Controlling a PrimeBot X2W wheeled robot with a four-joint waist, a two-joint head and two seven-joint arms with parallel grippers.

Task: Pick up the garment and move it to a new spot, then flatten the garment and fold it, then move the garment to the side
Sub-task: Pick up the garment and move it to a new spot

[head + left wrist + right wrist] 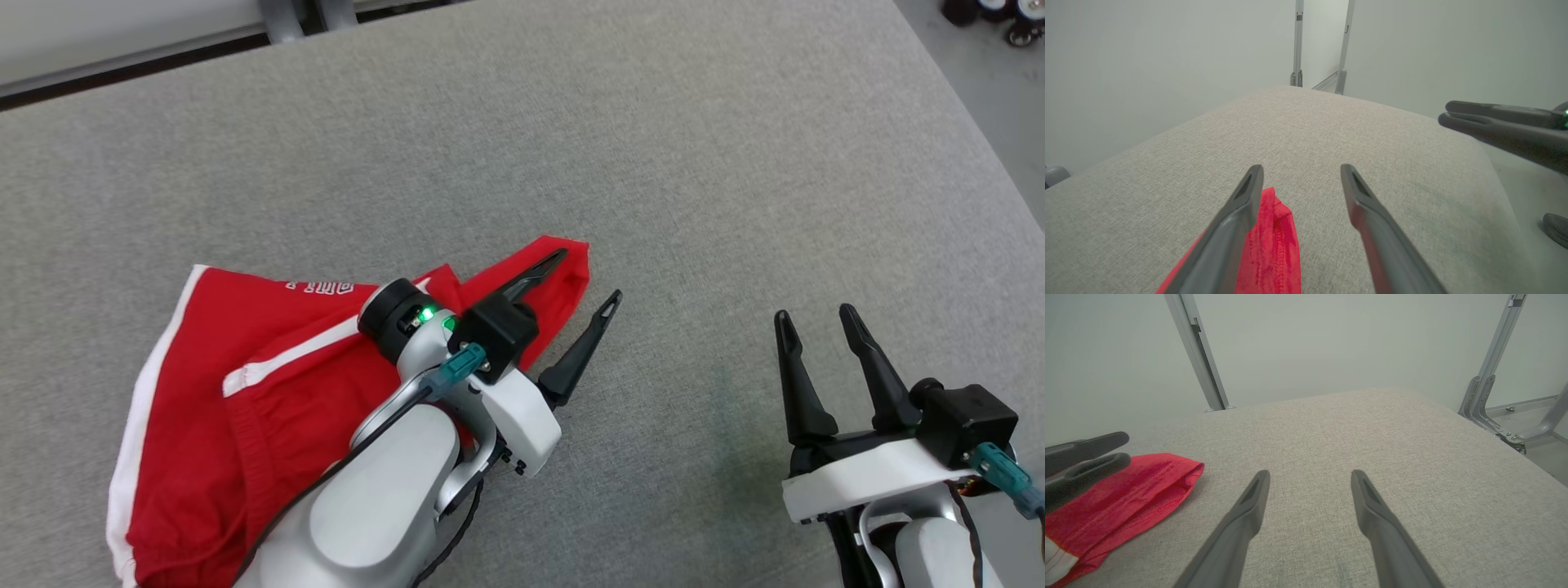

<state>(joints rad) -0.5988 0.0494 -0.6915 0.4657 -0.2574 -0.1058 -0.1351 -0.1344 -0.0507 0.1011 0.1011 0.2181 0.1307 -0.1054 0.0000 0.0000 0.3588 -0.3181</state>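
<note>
Garment (pixel 212 367) is lying bunched at the near left of the bench (pixel 694 163), left tool (pixel 589 274) hovering open over its right corner, right tool (pixel 815 312) waiting open over bare bench; flattening is probably needing both tools pinching opposite hems and pulling apart.

Printed in white lettering (pixel 320 287) on the red shorts (pixel 204 367), just above the white stripe (pixel 294 353). Seen upside down, just left of the left arm (pixel 384 498), not legible.
</note>
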